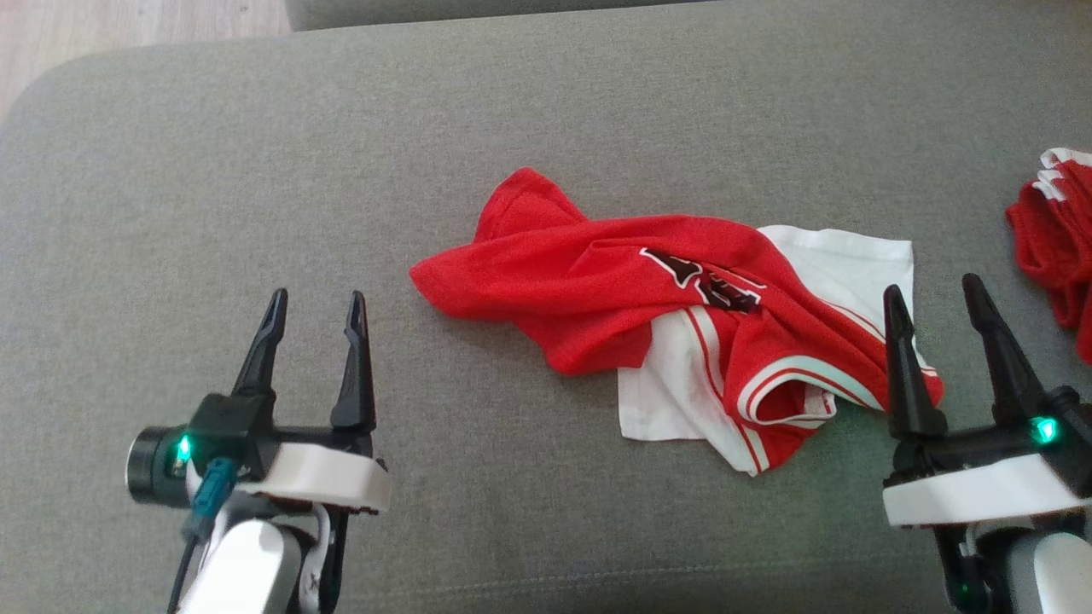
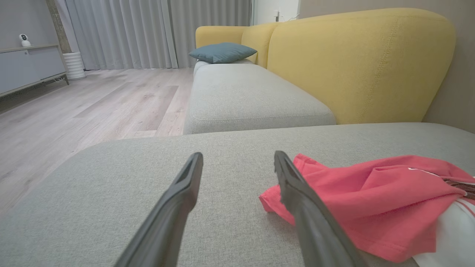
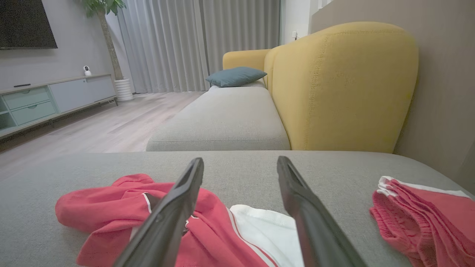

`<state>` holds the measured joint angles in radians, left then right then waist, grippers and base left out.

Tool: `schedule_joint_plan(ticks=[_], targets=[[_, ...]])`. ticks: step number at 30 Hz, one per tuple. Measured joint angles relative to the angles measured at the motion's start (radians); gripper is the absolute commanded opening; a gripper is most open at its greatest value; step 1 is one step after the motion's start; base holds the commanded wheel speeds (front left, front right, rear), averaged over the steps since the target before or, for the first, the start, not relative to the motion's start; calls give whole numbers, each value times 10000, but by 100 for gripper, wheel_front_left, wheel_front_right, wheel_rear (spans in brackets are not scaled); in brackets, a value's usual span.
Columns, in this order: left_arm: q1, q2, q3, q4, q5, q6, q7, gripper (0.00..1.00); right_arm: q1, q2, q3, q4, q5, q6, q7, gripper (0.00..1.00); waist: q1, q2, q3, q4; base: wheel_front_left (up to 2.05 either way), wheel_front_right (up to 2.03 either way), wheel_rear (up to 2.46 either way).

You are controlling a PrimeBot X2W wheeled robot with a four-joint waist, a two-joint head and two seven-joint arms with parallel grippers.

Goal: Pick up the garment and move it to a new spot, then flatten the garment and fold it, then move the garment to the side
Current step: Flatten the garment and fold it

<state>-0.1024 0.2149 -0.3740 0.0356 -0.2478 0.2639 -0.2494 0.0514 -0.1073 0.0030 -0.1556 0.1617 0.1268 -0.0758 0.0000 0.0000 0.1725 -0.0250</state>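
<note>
Ahead of the right end effector (image 3: 240, 158), a grey sofa seat (image 3: 222, 118) runs beside a yellow backrest (image 3: 341, 85) to a blue-grey cushion (image 3: 235, 76). Beyond hang grey curtains (image 3: 178, 44); to its left lie pale wood flooring (image 3: 111, 126), a low cabinet (image 3: 55, 96) and a dark wall-mounted screen (image 3: 26, 22).

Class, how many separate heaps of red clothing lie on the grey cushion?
2. A crumpled red-and-white garment lies mid-cushion. A red bundle sits at the right edge of the grey cushion, partly cut off in the head view, so more may lie beyond.
</note>
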Motion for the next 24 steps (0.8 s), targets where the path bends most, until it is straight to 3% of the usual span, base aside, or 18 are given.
schedule_joint_plan(ticks=[13, 17, 24], targets=[[160, 75, -73, -2, -4, -21, 123, 100, -31, 4, 71, 42, 56, 0, 27, 100, 0, 0, 65, 48, 0, 0, 0], [-199, 123, -274, 61, -125, -499, 537, 100, -36, 8, 71, 61, 73, 0, 71, 100, 0, 0, 182, 68, 0, 0, 0], [-2166, 127, -476, 1014, -786, -1507, 2071, 100, -370, 13, 234, 77, 146, 0, 144, 100, 0, 0, 479, 22, 0, 0, 0]])
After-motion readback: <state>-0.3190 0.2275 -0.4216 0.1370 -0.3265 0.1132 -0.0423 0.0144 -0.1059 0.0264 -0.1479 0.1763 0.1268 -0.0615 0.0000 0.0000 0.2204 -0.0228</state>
